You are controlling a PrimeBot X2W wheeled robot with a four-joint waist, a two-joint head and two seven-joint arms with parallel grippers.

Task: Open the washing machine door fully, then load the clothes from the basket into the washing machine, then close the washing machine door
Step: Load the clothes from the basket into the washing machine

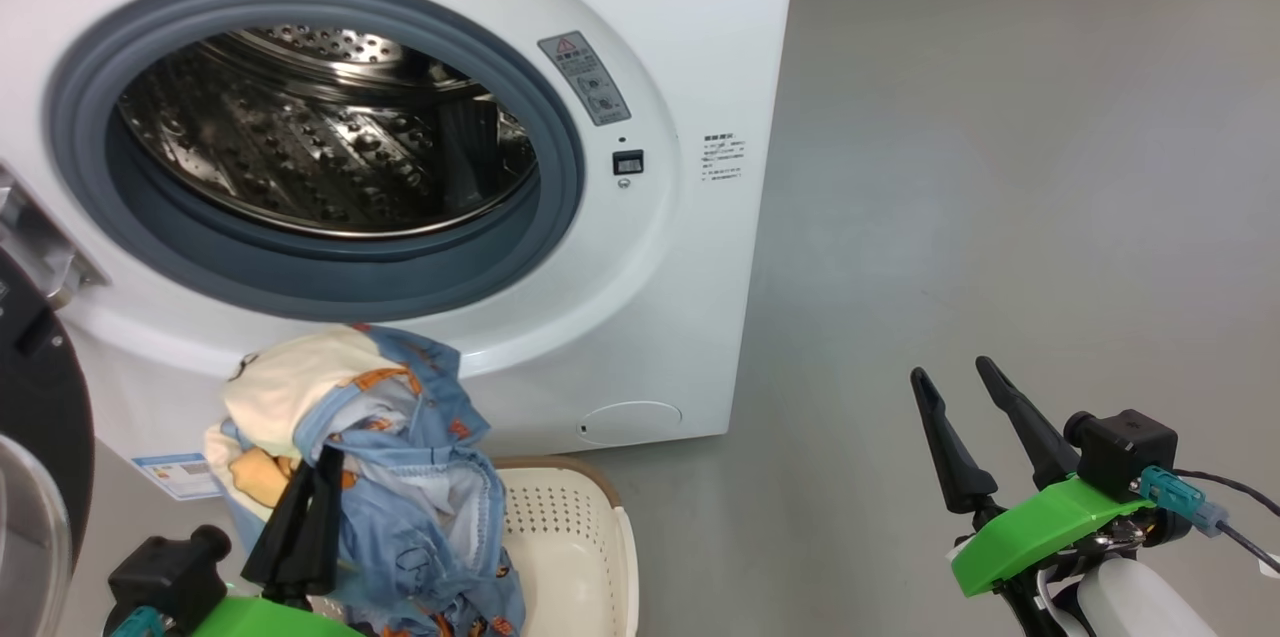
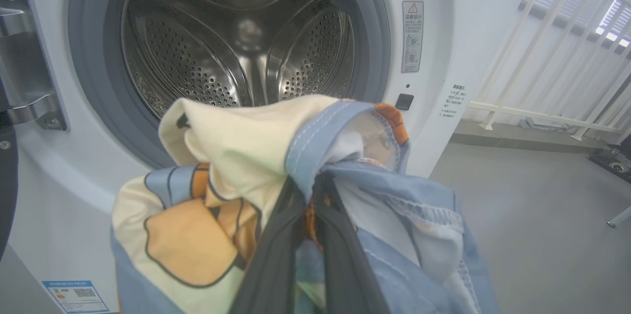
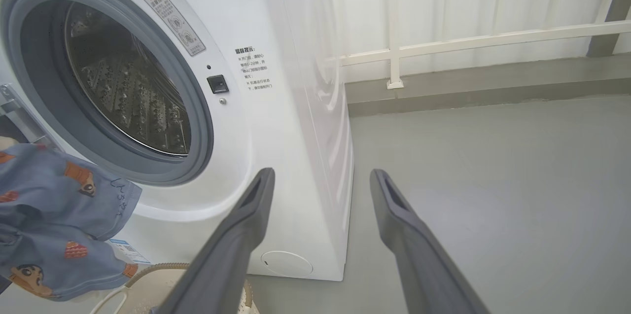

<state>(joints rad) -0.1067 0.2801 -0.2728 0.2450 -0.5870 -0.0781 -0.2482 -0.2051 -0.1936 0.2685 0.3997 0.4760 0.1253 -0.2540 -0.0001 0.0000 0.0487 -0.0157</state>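
One clothes bundle point(image 1: 410, 517) is hanging, clamped in the left end effector point(image 1: 322, 462); right end effector point(image 1: 952, 372) is idling apart. Trailing folds risk snagging the gasket point(image 1: 566, 187).

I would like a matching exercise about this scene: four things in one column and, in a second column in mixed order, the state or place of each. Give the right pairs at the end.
Column one:
1. left hand
2. right hand
3. washing machine door
4. basket

Column two:
A. open, holding nothing
B. on the floor, in front of the washing machine
C. shut on the clothes
D. open, at the left edge of the head view

Right pairs: 1-C; 2-A; 3-D; 4-B
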